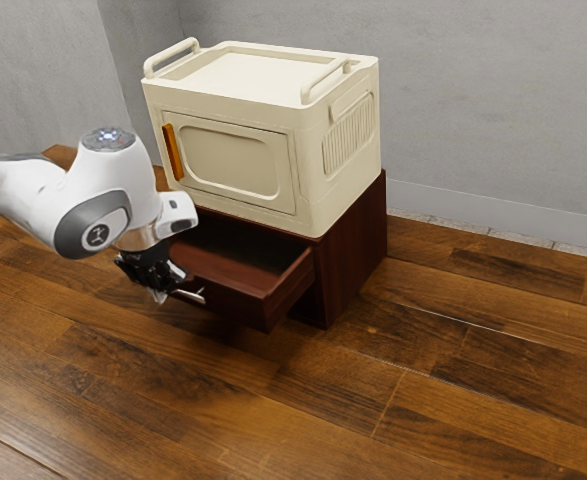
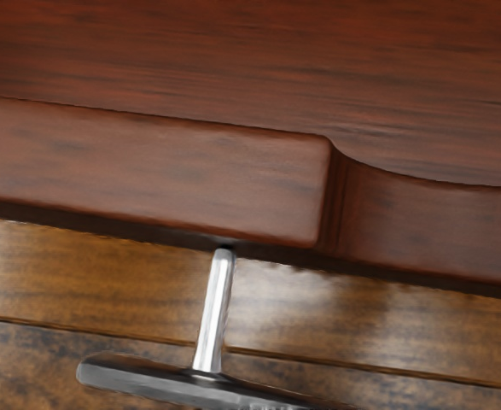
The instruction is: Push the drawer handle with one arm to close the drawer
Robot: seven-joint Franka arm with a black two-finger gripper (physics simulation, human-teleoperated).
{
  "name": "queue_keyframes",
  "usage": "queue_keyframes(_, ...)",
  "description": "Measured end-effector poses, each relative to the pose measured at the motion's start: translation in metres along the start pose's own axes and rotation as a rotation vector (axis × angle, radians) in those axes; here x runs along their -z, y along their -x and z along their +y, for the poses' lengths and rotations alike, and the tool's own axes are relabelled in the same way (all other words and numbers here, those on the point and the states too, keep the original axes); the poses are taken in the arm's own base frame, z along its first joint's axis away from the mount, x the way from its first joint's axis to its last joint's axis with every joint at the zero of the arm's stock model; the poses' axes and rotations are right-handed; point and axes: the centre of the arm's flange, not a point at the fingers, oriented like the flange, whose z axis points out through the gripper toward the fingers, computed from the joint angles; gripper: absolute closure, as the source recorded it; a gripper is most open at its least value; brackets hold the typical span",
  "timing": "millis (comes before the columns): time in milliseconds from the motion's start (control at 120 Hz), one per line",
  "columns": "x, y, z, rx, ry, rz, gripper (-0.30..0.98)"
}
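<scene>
While the exterior view gives you the whole scene, the wrist view brings you close to the handle. In the exterior view, your arm (image 1: 101,200) comes in from the view's left, and your end effector (image 1: 160,294) points downward at the front of the drawer (image 1: 243,298), right by the handle (image 1: 193,296). Whether it touches the handle, you cannot tell, nor can you tell whether it is open or closed. The drawer stands pulled out of the dark red-brown cabinet (image 1: 353,250), its inside exposed. On top of that cabinet you have a cream box (image 1: 233,160) with two raised rails and an orange door grip (image 1: 174,152), and beneath it all the wooden floor (image 1: 453,400). From the wrist view you get the details: a shiny metal post (image 2: 213,312) joins the drawer's front to a darker crossbar (image 2: 148,377), and the front's top edge has a smooth scooped dip (image 2: 438,209) beside its raised, flat part.
</scene>
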Motion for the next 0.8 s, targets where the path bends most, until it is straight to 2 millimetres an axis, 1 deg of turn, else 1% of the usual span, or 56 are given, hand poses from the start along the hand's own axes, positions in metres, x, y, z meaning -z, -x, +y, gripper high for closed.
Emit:
queue_keyframes(183,0.002,-0.010,0.009,-0.028,0.003,0.083,0.79)
queue_keyframes(367,-0.004,-0.022,0.021,-0.044,0.018,0.148,0.79)
queue_keyframes(500,-0.009,-0.035,0.023,-0.041,0.024,0.188,0.79)
queue_keyframes(575,-0.008,-0.045,0.023,-0.036,0.028,0.215,0.79)
queue_keyframes(683,-0.012,-0.053,0.023,-0.030,0.032,0.241,0.79)
queue_keyframes(800,-0.016,-0.072,0.026,-0.027,0.031,0.272,0.79)
